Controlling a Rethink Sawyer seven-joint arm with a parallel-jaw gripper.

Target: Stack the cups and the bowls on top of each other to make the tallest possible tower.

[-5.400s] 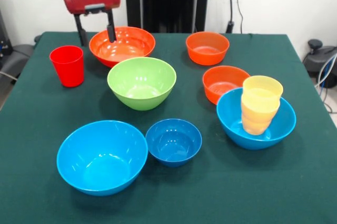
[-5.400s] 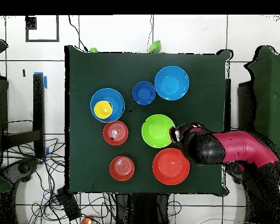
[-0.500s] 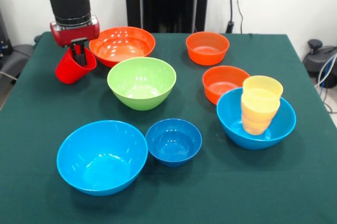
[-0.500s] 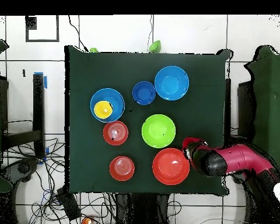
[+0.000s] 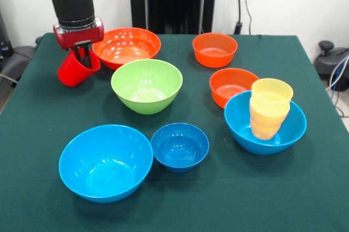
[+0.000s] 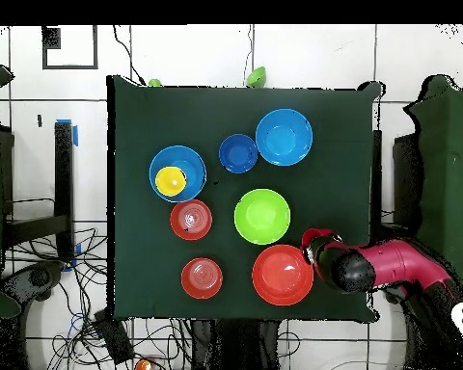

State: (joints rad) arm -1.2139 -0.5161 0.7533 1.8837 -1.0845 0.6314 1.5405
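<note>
My gripper (image 5: 83,56) is shut on the rim of the red cup (image 5: 75,71) and holds it tilted at the table's far left, beside the large orange bowl (image 5: 126,46). In the overhead view the gripper (image 6: 317,246) and red cup (image 6: 313,236) show right of that bowl (image 6: 283,275). The tower is a stack of yellow cups (image 5: 269,108) standing in a large light-blue bowl (image 5: 265,123), also seen from above (image 6: 177,173). The green bowl (image 5: 146,85), a second large light-blue bowl (image 5: 106,162), the small dark-blue bowl (image 5: 180,146) and two small orange bowls (image 5: 215,49) (image 5: 232,85) stand apart.
The green cloth table (image 5: 43,117) ends close to the left of the held cup. The black pedestal (image 5: 173,0) stands behind the far edge. Cables and a stand (image 5: 332,60) lie off the right side.
The gripper with the red cup has shifted very slightly; the cup sits a touch lower. The bowls and the yellow stack have not moved.
</note>
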